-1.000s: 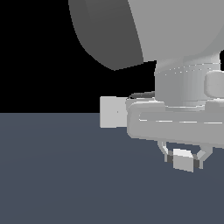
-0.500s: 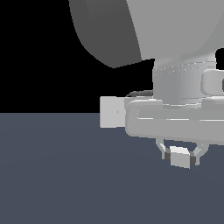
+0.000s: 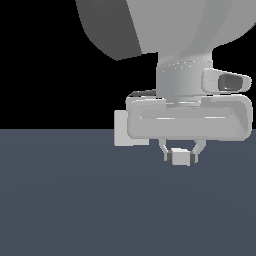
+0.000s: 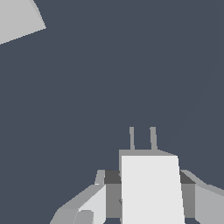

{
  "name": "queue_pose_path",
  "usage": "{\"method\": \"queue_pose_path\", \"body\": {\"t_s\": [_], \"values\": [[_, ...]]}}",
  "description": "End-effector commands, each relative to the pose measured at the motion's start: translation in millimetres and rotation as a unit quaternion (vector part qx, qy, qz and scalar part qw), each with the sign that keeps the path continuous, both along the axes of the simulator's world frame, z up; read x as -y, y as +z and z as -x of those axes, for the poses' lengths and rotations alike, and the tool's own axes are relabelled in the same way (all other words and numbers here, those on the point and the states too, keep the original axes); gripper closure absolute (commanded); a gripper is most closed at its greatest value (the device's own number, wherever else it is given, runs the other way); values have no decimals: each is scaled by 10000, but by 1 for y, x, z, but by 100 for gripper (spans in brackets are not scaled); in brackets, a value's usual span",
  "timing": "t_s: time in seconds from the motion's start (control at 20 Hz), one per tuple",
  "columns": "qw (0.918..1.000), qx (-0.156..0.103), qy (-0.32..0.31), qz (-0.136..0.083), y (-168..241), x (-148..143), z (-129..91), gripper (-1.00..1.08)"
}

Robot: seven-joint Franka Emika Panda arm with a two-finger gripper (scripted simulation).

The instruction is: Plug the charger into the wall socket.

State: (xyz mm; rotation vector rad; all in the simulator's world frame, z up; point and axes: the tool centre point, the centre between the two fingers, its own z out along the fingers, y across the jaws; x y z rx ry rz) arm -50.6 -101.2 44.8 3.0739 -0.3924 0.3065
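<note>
My gripper (image 3: pixel 181 151) is shut on the charger (image 3: pixel 181 157), a small off-white block held between the two fingers a little above the dark floor. In the wrist view the charger (image 4: pixel 151 188) fills the space between the fingers (image 4: pixel 89 205), and its two thin prongs (image 4: pixel 142 138) point away from the hand. The wall socket (image 3: pixel 121 129) is a light-grey upright panel to the exterior view's left of the gripper, partly hidden behind the hand. Only one corner of the socket (image 4: pixel 17 17) shows in the wrist view, well apart from the prongs.
The flat dark grey floor (image 3: pixel 75 200) spreads under the gripper. The arm's large grey links (image 3: pixel 165 25) fill the upper part of the exterior view. Nothing else stands in view.
The gripper with the charger has moved towards the exterior view's left and slightly up, closer to the socket panel. The socket has stayed in place.
</note>
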Motion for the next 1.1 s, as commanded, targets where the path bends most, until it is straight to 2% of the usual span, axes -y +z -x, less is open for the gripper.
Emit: {"method": "queue_pose_path", "body": {"t_s": [0.0,0.25,0.5,0.8,1.05], "values": [[9992,5,412,6,11,-12,-12,108],[9925,5,1219,5,33,-40,-32,108],[9843,1,1763,-2,47,-62,-42,108],[9778,-3,2097,-9,55,-76,-47,108],[9774,-7,2116,-12,55,-77,-47,108]]}}
